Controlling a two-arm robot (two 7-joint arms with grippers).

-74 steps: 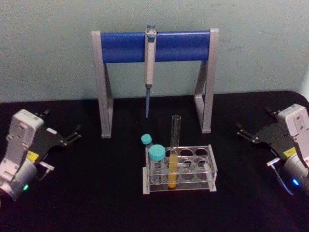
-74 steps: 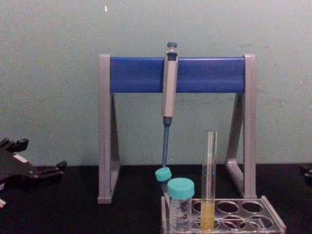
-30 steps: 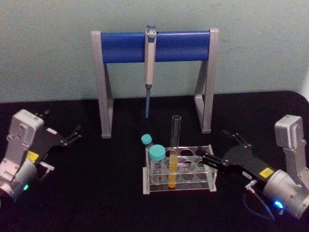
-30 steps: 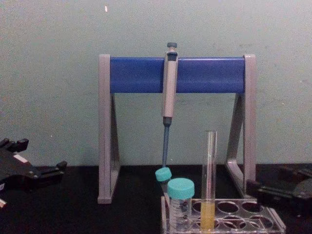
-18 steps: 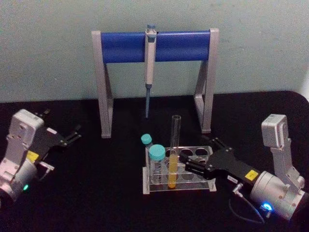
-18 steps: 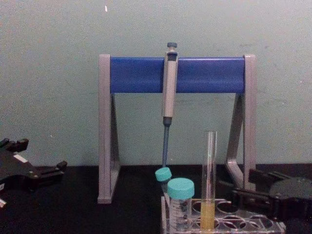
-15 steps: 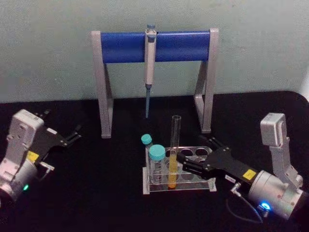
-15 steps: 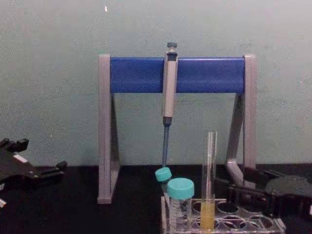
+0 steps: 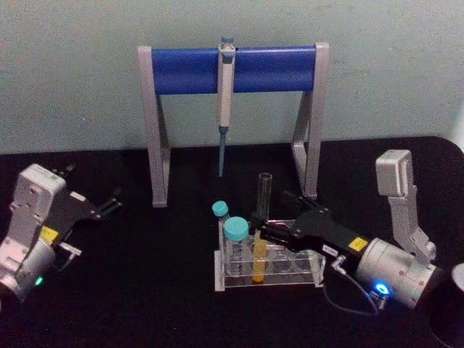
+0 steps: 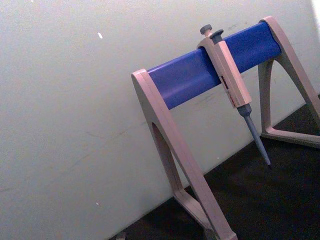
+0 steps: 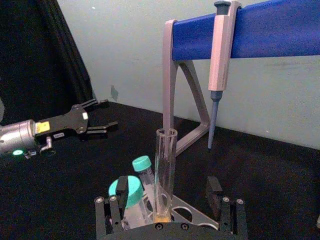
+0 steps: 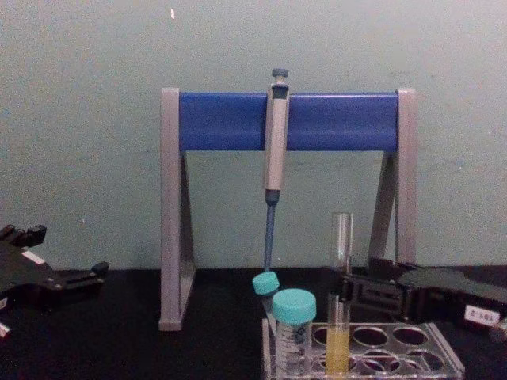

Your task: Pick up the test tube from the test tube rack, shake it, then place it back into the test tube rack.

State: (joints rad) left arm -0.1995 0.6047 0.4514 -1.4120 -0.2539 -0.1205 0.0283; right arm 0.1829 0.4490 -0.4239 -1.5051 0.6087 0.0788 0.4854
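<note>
pipette stand [image 9: 232, 69]: rear of table | right gripper [image 9: 262, 221]: above rack, jaws spread either side of test tube, not clamped | left gripper [image 9: 112, 201]: parked far left, jaws apart | test tube rack [image 9: 268, 280]: centre front | test tube [image 9: 263, 190]: upright in rack hole

The test tube [image 9: 263, 192] stands in the test tube rack [image 9: 270, 283], right of two capped tubes [image 9: 235, 230]. The pipette stand [image 9: 181, 70] is behind.
</note>
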